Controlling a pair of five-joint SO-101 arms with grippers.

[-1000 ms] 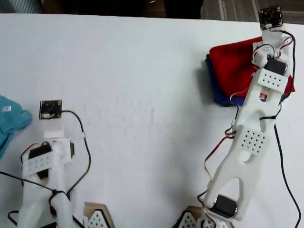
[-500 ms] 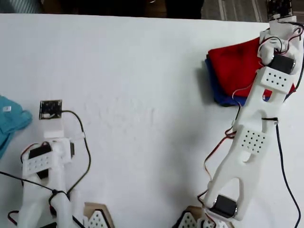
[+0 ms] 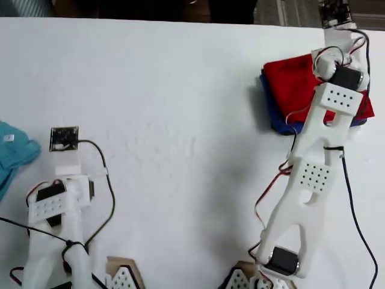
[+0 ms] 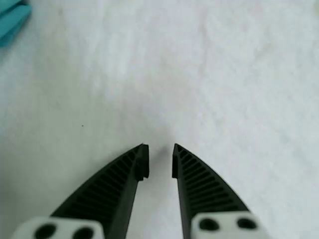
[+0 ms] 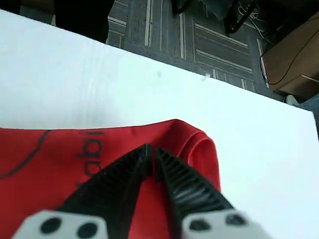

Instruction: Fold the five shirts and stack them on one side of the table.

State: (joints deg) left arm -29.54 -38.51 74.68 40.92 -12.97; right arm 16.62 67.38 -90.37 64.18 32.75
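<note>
A folded red shirt lies on top of a folded blue shirt at the table's far right. My right arm stretches over this stack. In the right wrist view my right gripper is shut just above the red shirt, near its rounded folded corner, with nothing seen between its fingers. A crumpled teal shirt lies at the table's left edge. My left gripper hovers over bare white table with a narrow gap between its fingertips and holds nothing. The teal shirt shows off to one side.
The white table is bare between the two arms. Its far edge runs just beyond the red shirt, with striped floor and cables behind. My left arm stands at the near left.
My right arm's wrist swung toward the far right edge, then came back left over the red shirt. The left arm and the shirts have not moved.
</note>
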